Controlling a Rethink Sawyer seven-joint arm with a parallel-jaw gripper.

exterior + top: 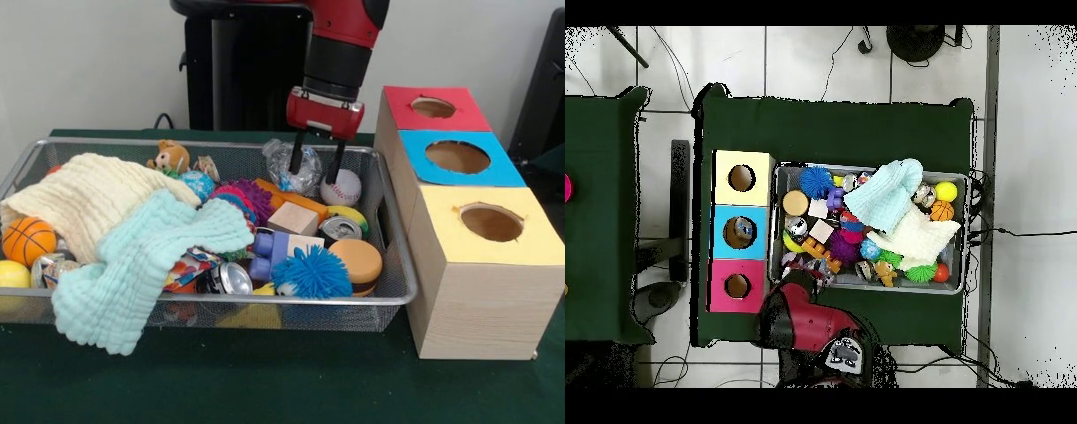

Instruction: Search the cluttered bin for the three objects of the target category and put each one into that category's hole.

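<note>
The wire mesh bin (221,142) is full of toys and cloths; it also shows in the overhead view (865,288). One crumpled clear plastic bottle (284,166) lies at the bin's far side, next to a baseball (342,188). My gripper (317,173) hangs at a slant over it, open. One finger (297,152) crosses in front of the bottle, and the other stands between the bottle and the baseball. I cannot tell whether the fingers touch the bottle. No other clear bottles show. In the overhead view the red arm (810,318) hides the gripper.
Three wooden boxes with round holes stand beside the bin: red (433,107), blue (457,156), yellow (491,222). A cream cloth (88,199) and a mint cloth (146,256) cover the bin's left half. Silver cans (231,279), (340,230), a blue spiky ball (312,273) and a basketball (26,240) lie among the toys.
</note>
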